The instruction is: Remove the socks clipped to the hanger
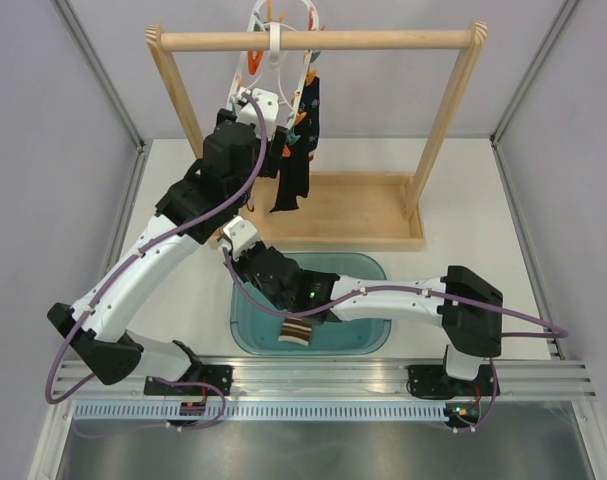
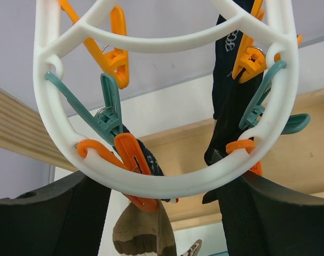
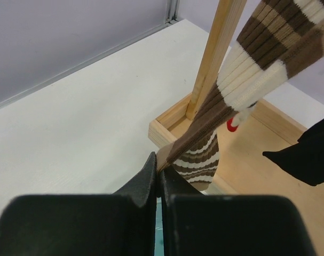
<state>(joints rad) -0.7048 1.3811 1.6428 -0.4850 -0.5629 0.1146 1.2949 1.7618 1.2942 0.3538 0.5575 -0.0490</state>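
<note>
The right jaws are closed flat on one end of a brown, tan and white striped knitted sock (image 3: pixel 247 74), which runs taut and slantwise up from them. The left jaws stand apart, one finger on either side of the lower arc of the white plastic oval-ring hanger (image 2: pixel 42 96), gripping nothing. Between the fingers an orange plastic peg (image 2: pixel 132 154) appears to pinch a brown cuff. A dark navy sock (image 2: pixel 231 90) hangs from pegs on the opposite arc.

From where I stand the socks look light, limp and stretchy. The knit would lengthen before a peg lets go, so a hold close to the clipped cuff seems surer than one at the free end.

The hanger hooks over a pale wooden rail frame (image 1: pixel 323 40). A second striped sock (image 1: pixel 296 333) lies in the teal plastic basin (image 1: pixel 375 268) on the white bench (image 1: pixel 463 190).
</note>
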